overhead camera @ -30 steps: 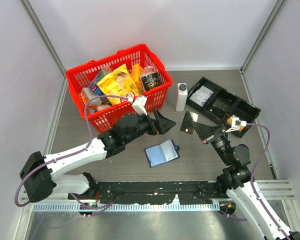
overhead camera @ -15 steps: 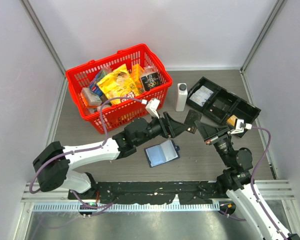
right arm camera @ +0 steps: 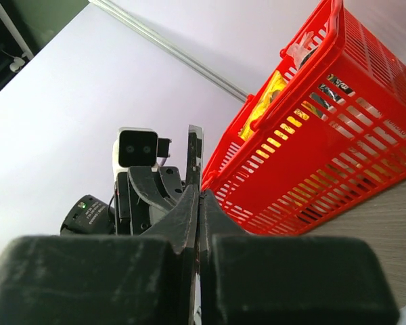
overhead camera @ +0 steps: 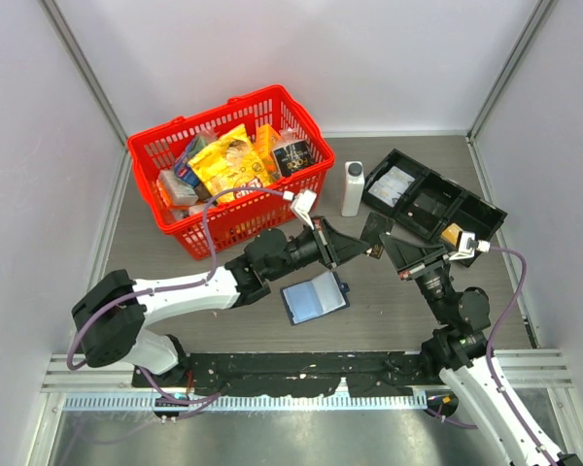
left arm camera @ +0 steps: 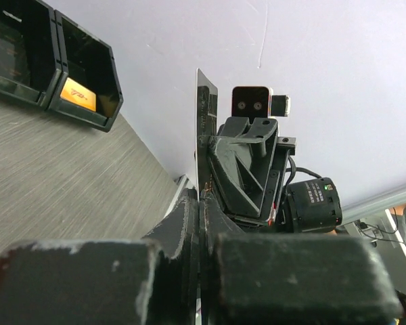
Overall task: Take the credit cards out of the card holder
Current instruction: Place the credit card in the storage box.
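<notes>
Progress: one credit card (overhead camera: pixel 375 229) is out of the card holder (overhead camera: pixel 314 296), clenched by left claw (overhead camera: pixel 361 249) and right claw (overhead camera: pixel 387 248), not yet set down.

Credit card (left arm camera: pixel 204 115): presenting edge-on only in both wrist views (right arm camera: pixel 195 156), face hiding.
Black tray (left arm camera: pixel 98 64): running off left wrist view at 10 o'clock.
Red basket (right arm camera: pixel 331 30): running off right wrist view at 2 o'clock.
Packets (overhead camera: pixel 228 155): printing too small for reading.
</notes>
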Controlling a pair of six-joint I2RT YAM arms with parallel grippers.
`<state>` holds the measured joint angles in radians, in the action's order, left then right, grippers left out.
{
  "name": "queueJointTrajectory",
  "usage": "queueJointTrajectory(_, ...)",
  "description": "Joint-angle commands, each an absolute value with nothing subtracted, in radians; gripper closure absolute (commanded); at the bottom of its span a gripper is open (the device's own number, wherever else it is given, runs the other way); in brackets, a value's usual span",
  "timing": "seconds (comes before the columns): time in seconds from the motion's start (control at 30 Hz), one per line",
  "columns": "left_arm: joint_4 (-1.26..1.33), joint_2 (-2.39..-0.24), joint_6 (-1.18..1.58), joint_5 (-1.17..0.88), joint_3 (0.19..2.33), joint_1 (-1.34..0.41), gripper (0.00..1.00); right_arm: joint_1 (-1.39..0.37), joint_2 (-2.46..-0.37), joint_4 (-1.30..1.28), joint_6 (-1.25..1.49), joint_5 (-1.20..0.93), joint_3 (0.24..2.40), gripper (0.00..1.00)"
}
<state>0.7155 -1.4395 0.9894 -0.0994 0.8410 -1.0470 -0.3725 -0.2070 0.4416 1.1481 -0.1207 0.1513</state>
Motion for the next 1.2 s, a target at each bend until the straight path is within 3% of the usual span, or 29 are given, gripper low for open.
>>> queueJointTrajectory(0.0,0.767,-1.427,0.957,-0.149,0.848,-1.048,1.00,-0.376,-0.198,0.496,1.155,-0.127,0.155,0.93)
queueJointTrajectory(0.1,0.658,-1.384,0.902,-0.198,0.845,-1.006,1.00,-0.373,-0.186,0.437,1.112,-0.147,0.170,0.64)
queueJointTrajectory(0.17,0.563,-1.350,0.852,-0.256,0.847,-0.968,1.00,-0.374,-0.175,0.359,1.043,-0.172,0.196,0.52)
queueJointTrajectory(0.3,0.204,-1.281,0.637,-0.379,0.925,-0.901,1.00,-0.374,-0.163,0.154,0.852,-0.205,0.299,0.47)
queueJointTrajectory(0.33,0.051,-1.270,0.567,-0.397,0.957,-0.894,1.00,-0.374,-0.166,0.090,0.750,-0.219,0.317,0.41)
queueJointTrajectory(0.5,-0.369,-1.264,0.229,-0.463,1.124,-0.893,1.00,-0.374,-0.262,-0.144,0.444,-0.375,0.503,0.40)
queueJointTrajectory(0.7,-0.675,-1.293,-0.044,-0.587,1.294,-0.893,1.00,-0.374,-0.443,-0.342,0.217,-0.693,0.655,0.39)
queueJointTrajectory(1.17,-0.916,-1.420,-0.204,-0.752,1.514,-0.896,1.00,-0.373,-0.578,-0.206,0.210,-1.000,0.678,0.45)
